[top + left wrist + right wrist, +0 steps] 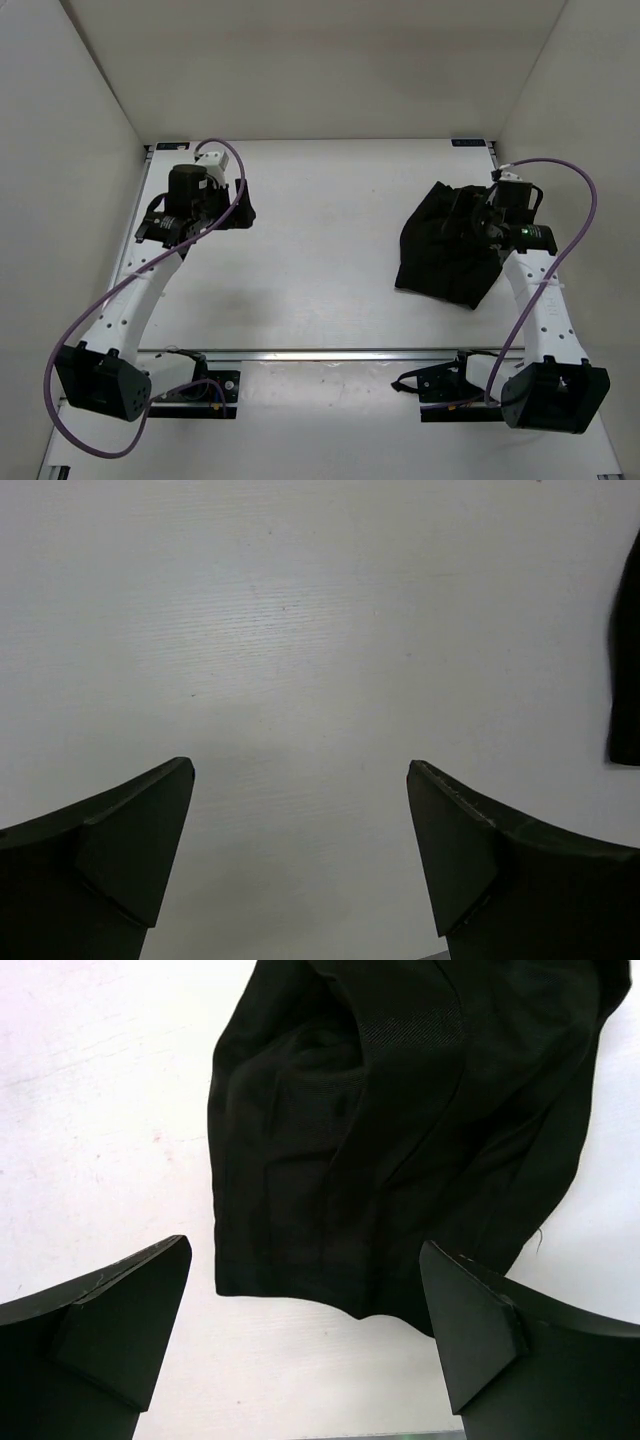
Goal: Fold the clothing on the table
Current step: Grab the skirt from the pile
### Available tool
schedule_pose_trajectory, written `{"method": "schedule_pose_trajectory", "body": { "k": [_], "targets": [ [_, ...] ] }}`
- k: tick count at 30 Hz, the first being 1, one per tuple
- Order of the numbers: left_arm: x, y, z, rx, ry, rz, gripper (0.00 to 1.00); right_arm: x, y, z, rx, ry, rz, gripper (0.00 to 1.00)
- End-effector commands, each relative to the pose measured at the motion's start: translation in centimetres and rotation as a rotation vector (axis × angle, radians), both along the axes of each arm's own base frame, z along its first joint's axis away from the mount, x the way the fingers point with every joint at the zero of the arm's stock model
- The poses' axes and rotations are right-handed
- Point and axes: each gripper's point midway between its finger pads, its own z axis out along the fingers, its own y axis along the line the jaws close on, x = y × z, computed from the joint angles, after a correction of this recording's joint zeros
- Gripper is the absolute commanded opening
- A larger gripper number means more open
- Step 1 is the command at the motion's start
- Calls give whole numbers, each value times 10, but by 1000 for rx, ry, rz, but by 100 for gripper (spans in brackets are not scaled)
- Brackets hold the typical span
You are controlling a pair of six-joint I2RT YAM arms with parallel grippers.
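So, the clothing (400, 1130) lies crumpled on the table (300, 250), its edge just ahead of my right gripper (305, 1260), jaws spread wide. My left gripper (300, 770), gaping too, hangs well off to the clothing's left.

The top camera sits high up behind the arms and looks down. It is far off, so it sees the whole table (320, 290), both arms and the clothing (440, 250).

The left wrist camera looks down past the left gripper (300, 770), well above the table. It sees mostly white table, with a thin bit of the clothing at its right edge.

The right wrist camera looks down past the right gripper (305, 1245), close over the clothing.

All three views share the clothing and the table.
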Motion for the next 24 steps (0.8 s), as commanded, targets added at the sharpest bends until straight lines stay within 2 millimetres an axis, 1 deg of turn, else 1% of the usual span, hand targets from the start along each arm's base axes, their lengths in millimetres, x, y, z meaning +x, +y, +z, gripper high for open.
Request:
{"method": "schedule_pose_trajectory", "body": {
  "k": [1, 2, 3, 4, 5, 6, 8, 9, 11, 12, 13, 14, 15, 16, 17, 20, 21, 24],
  "targets": [
    [8, 6, 10, 48, -11, 31, 99, 9, 3, 0, 9, -17, 9, 96],
    [10, 4, 14, 44, -22, 20, 99, 10, 2, 1, 1, -18, 5, 96],
    [14, 1, 18, 42, -37, -5, 99, 9, 4, -5, 3, -2, 4, 96],
    [17, -1, 14, 56, -30, -14, 99, 10, 0, -8, -5, 11, -5, 96],
    [19, -3, 15, 75, -38, -15, 99, 14, 1, -1, 4, -6, -6, 96],
    [19, -10, 14, 98, -50, -50, 99, 14, 1, -4, -3, 6, -1, 96],
    [18, -18, 11, 104, -54, -85, 99, 18, 2, -2, -19, 10, 2, 95],
    [19, -22, 13, 88, -52, -114, 99, 15, 5, -8, -24, 42, 9, 95],
    [17, -35, 15, 36, -53, -164, 98, 16, 7, -15, -15, 65, 14, 95],
    [16, -36, 10, 19, -44, -160, 99, 11, 13, -26, -10, 89, 42, 94],
    [17, -36, 16, -17, -67, -157, 99, 12, 14, -27, -8, 79, 51, 93],
    [15, -35, 8, -24, -60, -160, 99, 9, 16, -37, -12, 104, 47, 93],
    [14, -35, 5, -37, -52, -168, 98, 9, 15, -43, -23, 120, 40, 93],
    [14, -35, 10, -31, -67, -170, 99, 8, 14, -45, -25, 128, 32, 93],
    [14, -32, 5, -8, -50, -163, 99, 6, 14, -50, -14, 145, 16, 93],
    [10, -34, 3, 36, -45, -171, 98, 4, 9, -67, -39, 184, -4, 92],
    [7, -36, 2, 33, -40, -182, 99, 0, 5, -76, -57, 217, -20, 90],
    [1, -35, -7, 16, -23, -175, 99, -2, -7, -92, -112, 267, -58, 89]
  ]
}}
